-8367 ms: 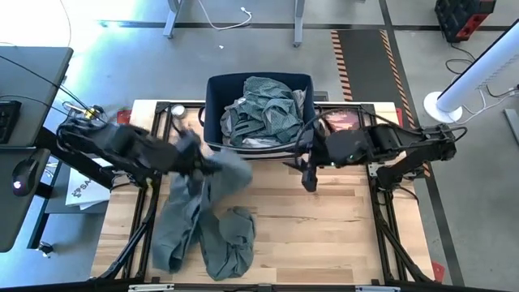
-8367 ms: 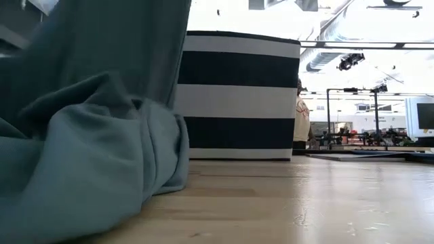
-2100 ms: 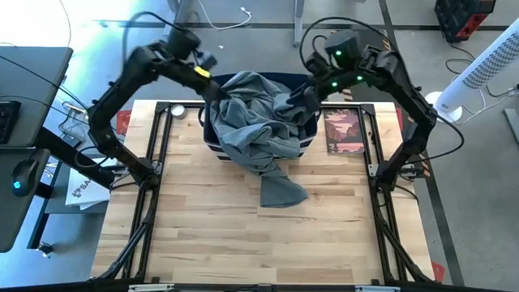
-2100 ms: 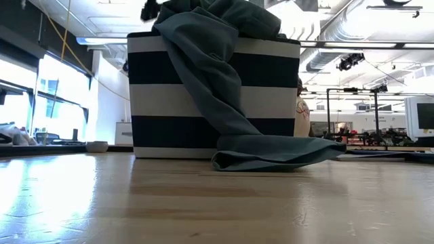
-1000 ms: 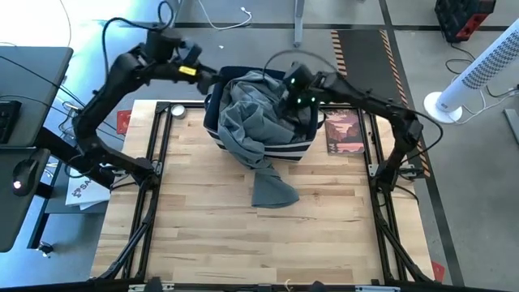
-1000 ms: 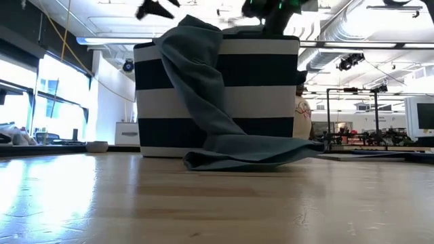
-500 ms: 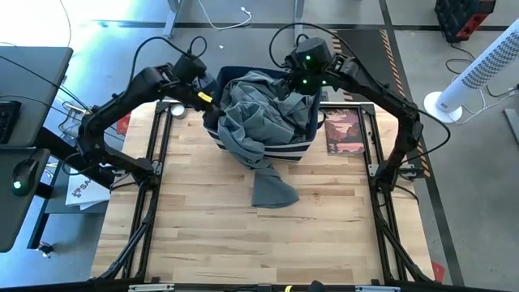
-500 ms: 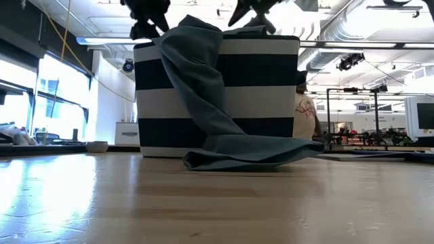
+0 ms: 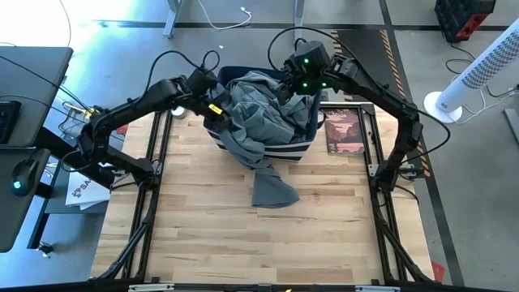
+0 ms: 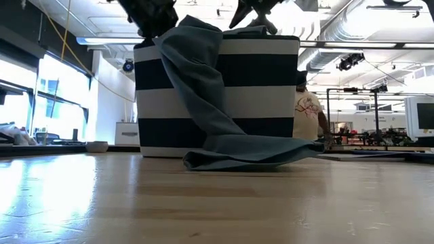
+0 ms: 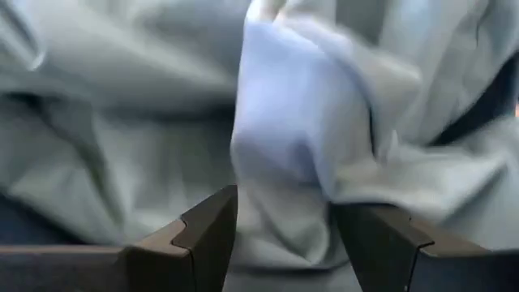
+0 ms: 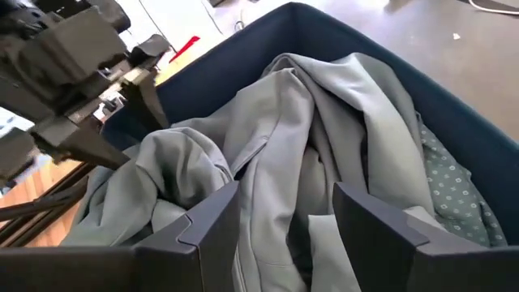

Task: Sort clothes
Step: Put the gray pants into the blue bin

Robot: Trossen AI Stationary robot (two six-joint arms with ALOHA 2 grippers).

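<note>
Two claws hover over the striped bin (image 9: 302, 146) at upper centre, the left claw (image 9: 217, 113) having dropped to its rim, parted fingers straddling a fold, the right claw (image 9: 285, 88) open above; the grey-green garment (image 9: 259, 122) still trails onto the table (image 9: 324, 227), sorting unfinished.

bright overhead light, window glare in low view, left wrist view blurred.
</note>
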